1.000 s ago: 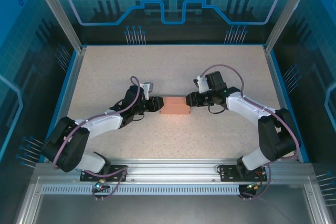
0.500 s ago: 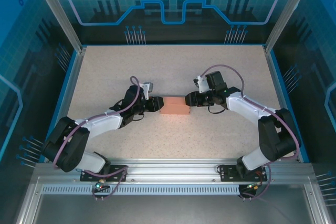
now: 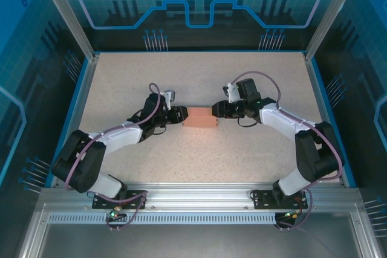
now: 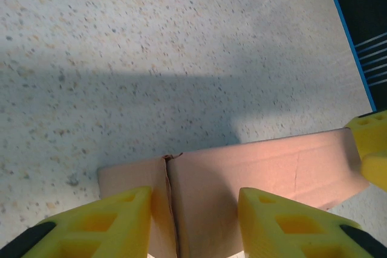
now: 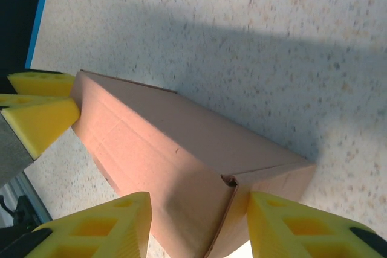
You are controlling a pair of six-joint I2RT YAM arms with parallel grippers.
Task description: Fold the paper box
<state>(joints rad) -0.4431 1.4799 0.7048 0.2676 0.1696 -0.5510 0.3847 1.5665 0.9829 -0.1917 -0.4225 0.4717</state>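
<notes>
Top external: paper box (image 3: pixel 200 117) formed, bracketed endwise by left end effector (image 3: pixel 181 116) and right end effector (image 3: pixel 214 112), both parted; end tucks likely left

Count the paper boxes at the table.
1. The paper box is held up over mid-table, folded up, between the left gripper and the right gripper, one at each end. Anything flat under the arms could be hidden.
</notes>
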